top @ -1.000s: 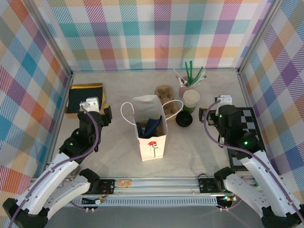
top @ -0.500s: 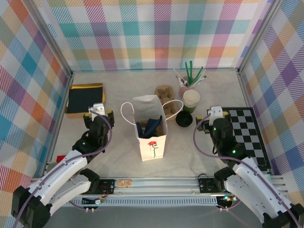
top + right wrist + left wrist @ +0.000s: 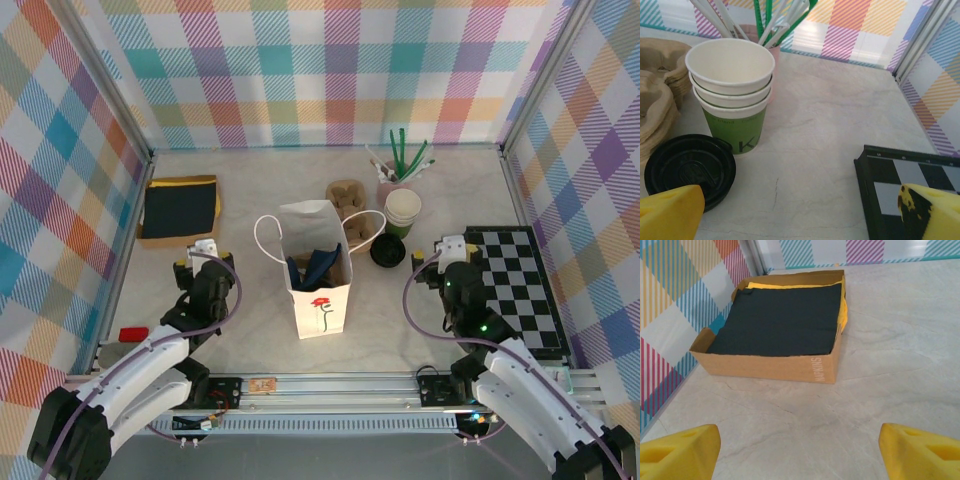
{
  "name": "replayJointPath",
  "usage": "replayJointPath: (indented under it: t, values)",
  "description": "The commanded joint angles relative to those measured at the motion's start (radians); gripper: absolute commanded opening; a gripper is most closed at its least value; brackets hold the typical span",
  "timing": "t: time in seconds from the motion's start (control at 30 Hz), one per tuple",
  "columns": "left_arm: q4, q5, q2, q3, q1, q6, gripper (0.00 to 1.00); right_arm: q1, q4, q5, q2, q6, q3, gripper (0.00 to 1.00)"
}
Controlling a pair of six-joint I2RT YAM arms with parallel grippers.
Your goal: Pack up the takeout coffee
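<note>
Well, tools: left tool [image 3: 799, 452] and right tool [image 3: 801, 212] both apart, empty.
Takeout coffee: probably inside the white paper bag [image 3: 321, 305]; I cannot tell.
Risk: my arm nudging the tall bag topples it, spilling coffee.

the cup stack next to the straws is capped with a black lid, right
No, the cup stack is uncapped: the right wrist view shows the top cup open, its cream inside bare. It does stand next to the straws; the black lid lies on the table beside it.
</note>
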Motion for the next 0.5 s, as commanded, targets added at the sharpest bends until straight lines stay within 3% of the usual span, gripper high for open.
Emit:
replayJointPath:
  t: [0.0,0.47]
  values:
    - [0.048,-0.031,-0.011,-0.029,0.006,-0.022,0.82,-0.007,0.062,0.024,-0.024,0.054,-0.041,0.99]
    - [0.075,-0.038,-0.025,-0.082,0.006,-0.043,0.83,-0.007,0.153,0.047,-0.024,0.059,-0.156,0.99]
